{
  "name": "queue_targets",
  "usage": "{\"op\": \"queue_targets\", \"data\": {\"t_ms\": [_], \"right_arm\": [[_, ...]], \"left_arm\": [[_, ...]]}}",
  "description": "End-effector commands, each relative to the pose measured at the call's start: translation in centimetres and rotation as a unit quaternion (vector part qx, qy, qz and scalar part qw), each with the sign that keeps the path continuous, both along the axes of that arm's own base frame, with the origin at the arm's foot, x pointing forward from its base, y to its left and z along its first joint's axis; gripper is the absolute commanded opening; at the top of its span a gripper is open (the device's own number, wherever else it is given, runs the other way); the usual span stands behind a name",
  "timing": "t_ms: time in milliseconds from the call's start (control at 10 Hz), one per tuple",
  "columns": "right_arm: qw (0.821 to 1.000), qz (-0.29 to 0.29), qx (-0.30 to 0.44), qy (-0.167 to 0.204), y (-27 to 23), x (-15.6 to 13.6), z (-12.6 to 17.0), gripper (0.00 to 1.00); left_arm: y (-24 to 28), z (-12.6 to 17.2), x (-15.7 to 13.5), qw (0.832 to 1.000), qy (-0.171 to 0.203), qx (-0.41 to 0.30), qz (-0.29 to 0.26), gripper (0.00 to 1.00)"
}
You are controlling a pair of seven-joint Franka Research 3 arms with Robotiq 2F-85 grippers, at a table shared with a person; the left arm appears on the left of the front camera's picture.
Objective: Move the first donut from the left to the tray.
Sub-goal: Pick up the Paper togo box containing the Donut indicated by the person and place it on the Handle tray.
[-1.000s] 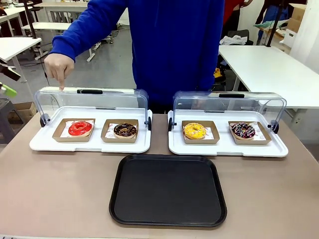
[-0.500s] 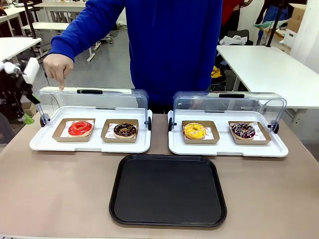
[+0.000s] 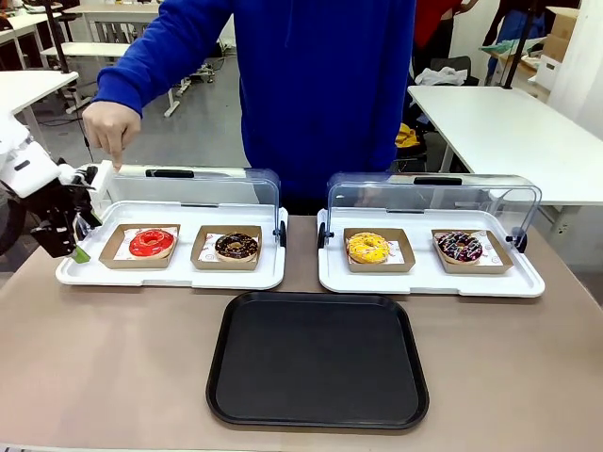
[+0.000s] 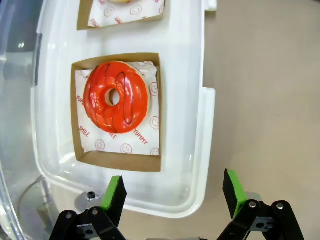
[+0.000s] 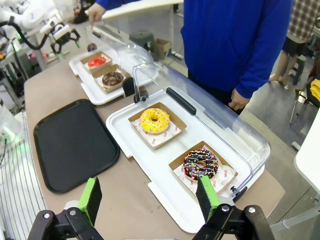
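While the left fingers [image 4: 114, 194] are hanging wide open with nothing between them, they are straddling the left-end corner of the white lidded tray [image 4: 196, 125] rather than the red donut [image 4: 129, 105], which is sitting in its brown cardboard holder [image 4: 118, 161] at that end of the tray, just ahead of them. Going straight down from here is risking a hit on the rim: one finger is hovering over plastic, the other over the bare surface [image 4: 265, 90]. I'm judging the icing as glossy and soft, so pinching the donut itself is likely smearing it, and pinching the shallow holder wall is risking a fold or tilt, with the donut sliding out on its paper liner [image 4: 150, 90]. The chocolate donut [image 3: 236, 247] is lying just beside, so a wide approach is risking a knock. The person's hand [image 3: 111, 127] is pointing down at the raised clear lid [image 3: 179, 193] close to the left arm [image 3: 26, 168], so contact is possible. Left wrist view is giving finger-to-holder alignment; front view is giving the black tray [image 3: 317, 360], lying nearer the robot and well apart from the donut. Right wrist view is showing the right fingers [image 5: 206, 194] open too, holding nothing, high and off to the side of the other white tray [image 5: 142, 162].
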State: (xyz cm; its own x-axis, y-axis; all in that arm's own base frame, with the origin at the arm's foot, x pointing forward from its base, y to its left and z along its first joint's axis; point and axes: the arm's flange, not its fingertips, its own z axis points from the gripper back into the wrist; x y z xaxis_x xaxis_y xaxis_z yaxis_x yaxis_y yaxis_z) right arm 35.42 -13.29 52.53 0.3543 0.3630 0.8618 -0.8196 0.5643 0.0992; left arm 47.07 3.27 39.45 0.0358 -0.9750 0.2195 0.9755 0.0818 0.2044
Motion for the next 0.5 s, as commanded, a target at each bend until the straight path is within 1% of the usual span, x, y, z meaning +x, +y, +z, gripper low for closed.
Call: {"op": "queue_targets", "data": {"t_ms": [0, 100, 200, 400], "right_arm": [[1.0, 0.005, 0.009, -0.018, 0.0, 0.4, 0.1, 1.0], [1.0, 0.005, 0.009, -0.018, 0.0, 0.4, 0.1, 1.0], [1.0, 0.005, 0.009, -0.018, 0.0, 0.4, 0.1, 1.0], [1.0, 0.005, 0.009, -0.018, 0.0, 0.4, 0.1, 1.0]], "left_arm": [[0.2, 0.8, -0.6, 1.0, 0.01, -0.007, -0.003, 1.0], [0.2, 0.8, -0.6, 1.0, 0.01, -0.007, -0.003, 1.0], [0.0, -0.1, 0.0, 1.0, 0.001, 0.0, 0.0, 1.0], [-1.2, -1.7, 0.9, 1.0, -0.002, 0.017, -0.012, 1.0]]}}
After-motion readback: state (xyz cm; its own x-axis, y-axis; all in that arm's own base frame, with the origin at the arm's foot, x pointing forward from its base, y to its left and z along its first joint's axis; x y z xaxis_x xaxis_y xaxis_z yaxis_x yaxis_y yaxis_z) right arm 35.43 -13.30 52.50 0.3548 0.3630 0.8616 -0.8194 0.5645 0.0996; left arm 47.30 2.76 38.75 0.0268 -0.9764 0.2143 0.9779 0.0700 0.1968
